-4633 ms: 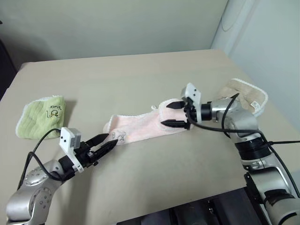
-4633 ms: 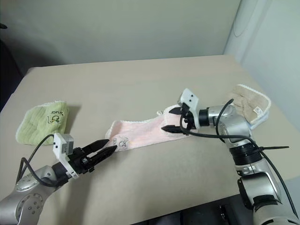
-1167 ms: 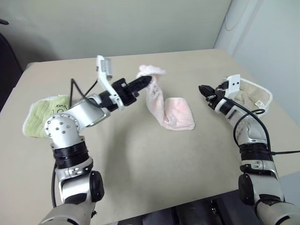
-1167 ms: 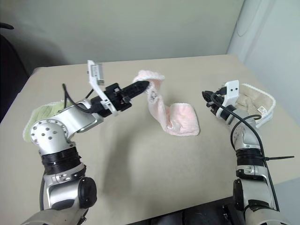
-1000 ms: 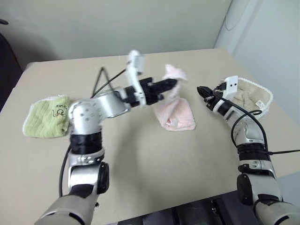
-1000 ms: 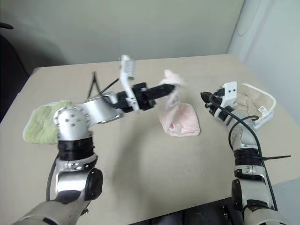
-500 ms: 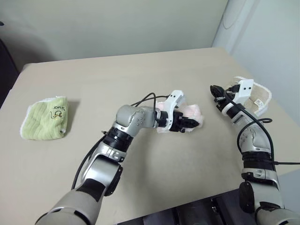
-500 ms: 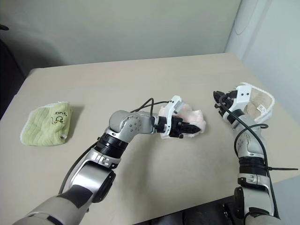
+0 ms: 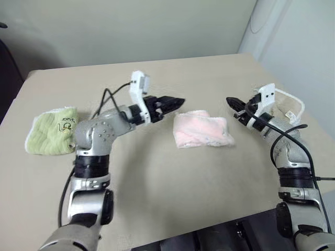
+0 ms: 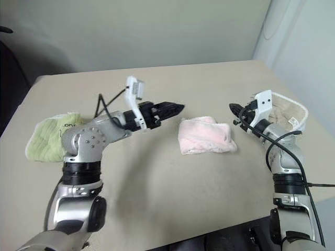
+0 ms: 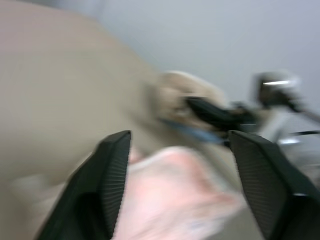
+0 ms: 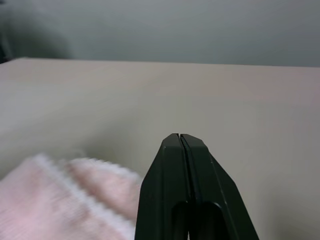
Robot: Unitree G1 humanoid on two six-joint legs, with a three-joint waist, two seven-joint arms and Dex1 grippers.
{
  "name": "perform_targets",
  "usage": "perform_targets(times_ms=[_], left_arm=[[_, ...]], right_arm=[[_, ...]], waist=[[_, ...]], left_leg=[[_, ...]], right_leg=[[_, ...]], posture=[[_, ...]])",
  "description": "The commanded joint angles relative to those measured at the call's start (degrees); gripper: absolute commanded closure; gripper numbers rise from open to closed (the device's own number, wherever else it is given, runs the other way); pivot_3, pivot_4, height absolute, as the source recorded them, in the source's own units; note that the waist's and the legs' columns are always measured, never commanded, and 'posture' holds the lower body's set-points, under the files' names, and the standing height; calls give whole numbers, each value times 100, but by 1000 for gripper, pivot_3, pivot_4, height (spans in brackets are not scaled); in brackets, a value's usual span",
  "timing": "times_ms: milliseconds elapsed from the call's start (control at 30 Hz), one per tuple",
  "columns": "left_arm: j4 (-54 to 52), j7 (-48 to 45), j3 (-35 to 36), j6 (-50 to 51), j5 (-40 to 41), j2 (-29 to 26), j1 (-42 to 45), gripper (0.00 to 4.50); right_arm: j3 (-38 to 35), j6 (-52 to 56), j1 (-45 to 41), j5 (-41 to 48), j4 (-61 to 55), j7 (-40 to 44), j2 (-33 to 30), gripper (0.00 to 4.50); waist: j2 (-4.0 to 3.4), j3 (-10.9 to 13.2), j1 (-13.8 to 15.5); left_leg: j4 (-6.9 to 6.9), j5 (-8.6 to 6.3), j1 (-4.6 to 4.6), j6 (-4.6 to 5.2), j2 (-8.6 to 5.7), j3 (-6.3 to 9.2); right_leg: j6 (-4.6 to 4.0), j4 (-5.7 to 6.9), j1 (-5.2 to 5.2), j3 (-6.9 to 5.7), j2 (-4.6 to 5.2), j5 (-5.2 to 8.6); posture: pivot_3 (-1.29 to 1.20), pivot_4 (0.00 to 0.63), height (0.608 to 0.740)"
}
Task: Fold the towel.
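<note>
Towel (image 9: 203, 130) folded into a pink bundle on the table (image 9: 172, 183), lying between the two arms.
Nearest, the left gripper (image 9: 177, 101) hovers just left of the bundle, level, fingers parted and holding nothing. The right gripper (image 9: 231, 100) points in from the other side, fingers pressed together, also holding nothing. A green towel (image 9: 51, 130) lies far left; a beige towel (image 10: 289, 114) sits behind the right arm.

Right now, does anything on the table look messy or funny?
Not much. The pink towel lies folded in a slightly lumpy bundle, its edges not lined up. The green towel and the beige towel sit folded near the table's sides. Nothing spilled or broken.
</note>
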State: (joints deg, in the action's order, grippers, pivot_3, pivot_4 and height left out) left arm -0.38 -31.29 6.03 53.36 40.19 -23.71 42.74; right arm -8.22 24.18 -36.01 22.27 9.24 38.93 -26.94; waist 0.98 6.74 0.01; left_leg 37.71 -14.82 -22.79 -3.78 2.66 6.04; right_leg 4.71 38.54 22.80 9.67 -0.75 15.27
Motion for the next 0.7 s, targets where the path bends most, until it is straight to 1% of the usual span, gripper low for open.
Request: perform_targets(times_ms=[33, 100, 200, 233, 300, 400, 500, 567, 633, 700], left_arm=[[-440, -664, -615, -762, -508, -203, -325, 2594], [-434, -879, -822, -933, -583, -120, -397, 3305], [-4, -1129, -1380, -1403, -1093, 73, -323, 4364], [230, -1155, -1544, -1523, -1284, 155, -259, 4440], [909, -1099, -1758, -1771, -1641, 371, -77, 4440], [2126, -970, -2211, -2156, -2419, 567, 195, 4440], [2995, -948, -2385, -2498, -2875, 724, 321, 4440], [3244, -993, -2332, -2634, -2949, 804, 318, 4440], [3221, -1018, -2160, -2690, -2879, 878, 234, 4440], [2761, -1079, -1644, -2561, -2389, 1016, 83, 4440]], right_arm=[[277, 242, 29, 119, -616, 406, -165, 4500], [451, 314, 123, 51, -676, 469, -155, 4500], [697, 321, 248, -95, -486, 418, -11, 4500], [814, 236, 299, -207, -400, 417, 10, 4500], [956, 138, 343, -292, -118, 449, 114, 4500], [1265, -103, 214, -783, 807, 237, 290, 4500], [1413, -453, 120, -1123, 1533, 132, 448, 4500], [1387, -590, 106, -1171, 1668, 152, 485, 4500], [1290, -662, 126, -1147, 1590, 168, 466, 4500], [1131, -739, 177, -1023, 1298, 239, 391, 4500]], waist=[[0, 0, 15], [3, 0, 40], [3, 0, 64], [3, 0, 64], [3, 0, 65], [3, 0, 47], [2, -1, 31], [-3, -14, 24], [-5, -15, 24], [-5, -15, 25]], left_leg=[[-3, 0, 0, 0, 0, 2], [1, 0, -2, 1, -3, 6], [27, -6, -12, 11, -4, 11], [32, -8, -12, 14, -7, 11], [41, -13, -12, 24, -7, 10], [45, -40, -12, 72, -5, 10], [36, -39, -11, 71, -1, 12], [38, -34, -8, 62, 1, 16], [36, -40, 5, 74, 1, 19], [37, -48, 15, 88, 1, 18]], right_leg=[[0, -2, 0, 0, 1, 0], [0, -4, -4, -3, 0, 0], [8, -5, -9, -8, 3, -5], [10, -5, -12, -8, 5, -6], [14, -6, -16, -8, 14, -11], [11, -9, -13, -4, 17, -21], [8, -12, -5, -3, 16, -23], [7, -18, -11, -3, 11, -23], [4, -35, -32, -4, 11, -28], [9, -54, -50, -5, 11, -39]], posture=[[0, 150, 740], [0, 150, 740], [0, 150, 740], [0, 150, 740], [0, 150, 740], [0, 150, 740], [0, 150, 740], [0, 150, 740], [0, 150, 740], [0, 150, 740]])
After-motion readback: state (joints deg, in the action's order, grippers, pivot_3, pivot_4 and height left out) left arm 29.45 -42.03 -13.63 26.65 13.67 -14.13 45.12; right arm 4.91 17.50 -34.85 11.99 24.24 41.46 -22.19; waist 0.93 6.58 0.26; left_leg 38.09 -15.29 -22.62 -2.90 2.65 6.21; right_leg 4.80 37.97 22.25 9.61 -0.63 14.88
